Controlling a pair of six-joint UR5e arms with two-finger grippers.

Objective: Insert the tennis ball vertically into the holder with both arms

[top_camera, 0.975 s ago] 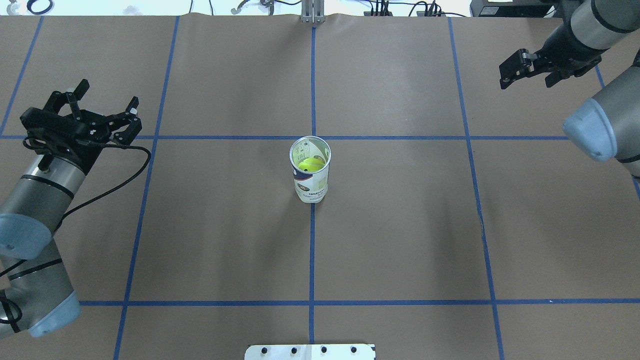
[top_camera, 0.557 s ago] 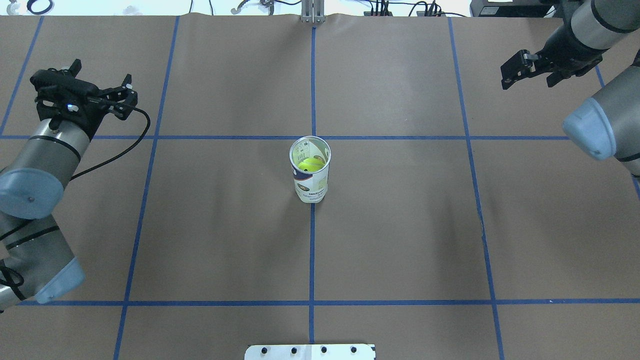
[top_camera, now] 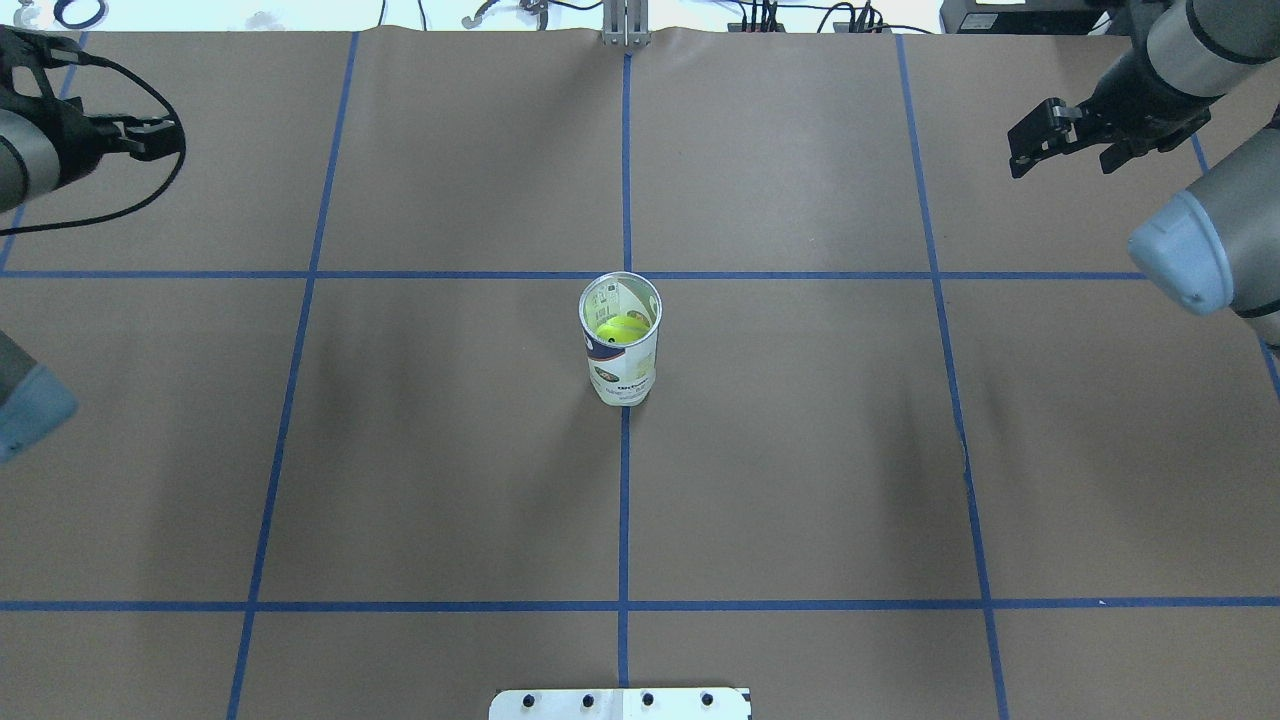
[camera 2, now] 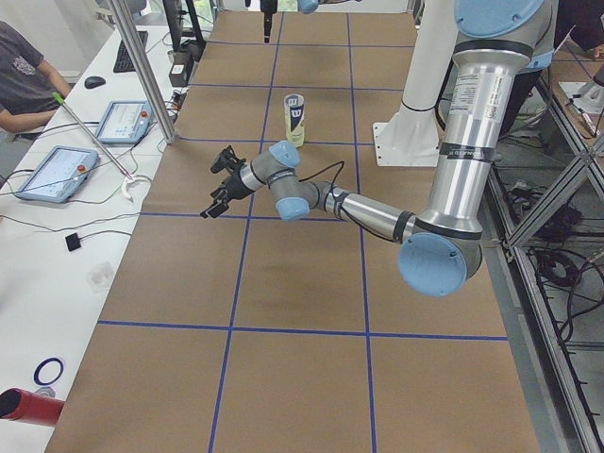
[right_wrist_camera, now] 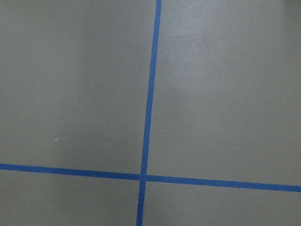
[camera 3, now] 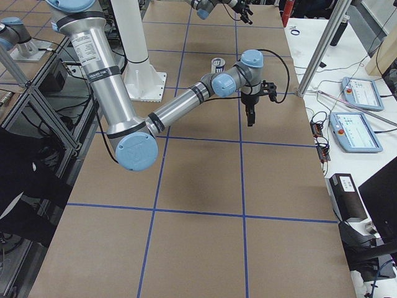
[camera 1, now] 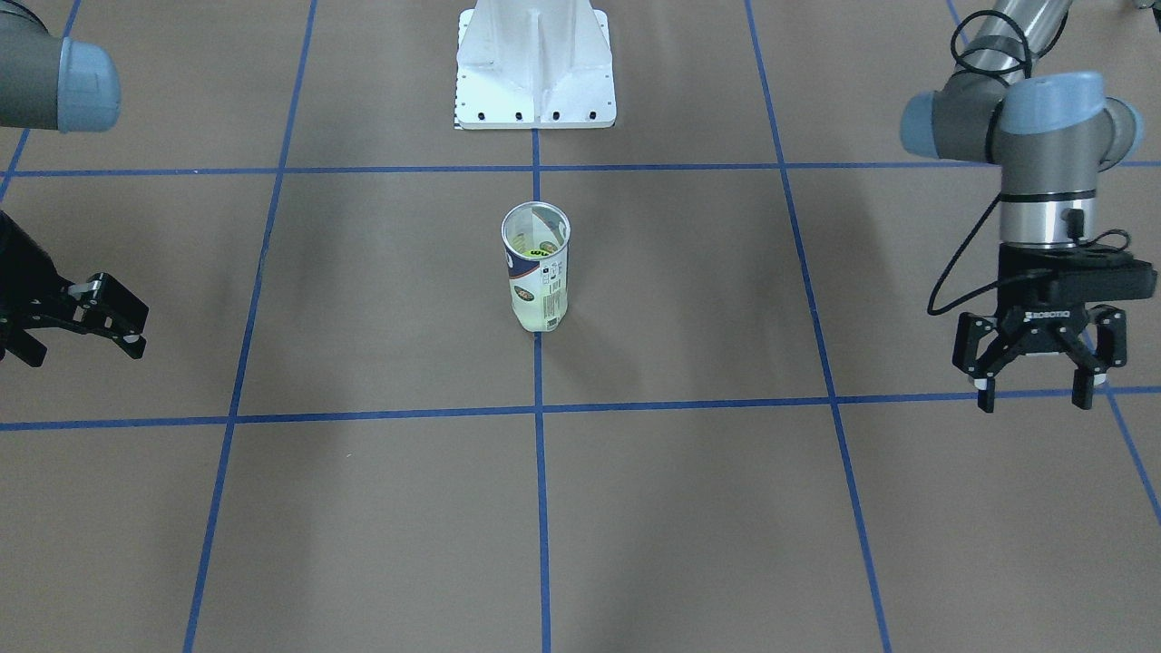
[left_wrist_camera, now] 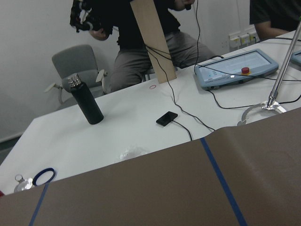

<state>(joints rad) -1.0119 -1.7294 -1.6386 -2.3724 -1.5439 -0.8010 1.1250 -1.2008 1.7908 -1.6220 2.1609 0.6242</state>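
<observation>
The holder [top_camera: 620, 345] stands upright at the table's middle on a blue tape line, also visible as the holder [camera 1: 535, 268]. A yellow-green tennis ball [top_camera: 620, 328] lies inside it, below the silver rim. My left gripper [camera 1: 1032, 399] hangs open and empty far to the holder's side, fingers tilted well off vertical; overhead the left gripper [top_camera: 150, 138] is at the far left corner. My right gripper [camera 1: 82, 349] is open and empty at the opposite side, and overhead the right gripper [top_camera: 1062, 165] is near the far right corner. Neither touches the holder.
A white pedestal base [camera 1: 535, 63] stands at the robot's side of the table. Beyond the far table edge is a white desk with teach pendants [left_wrist_camera: 235, 70], a black bottle [left_wrist_camera: 87, 101], a phone [left_wrist_camera: 166, 118], cables, and seated people [left_wrist_camera: 141, 42].
My left arm has swung away from the holder toward the table's far left corner. My right gripper has drifted slightly farther away. Holder and ball have not moved.
</observation>
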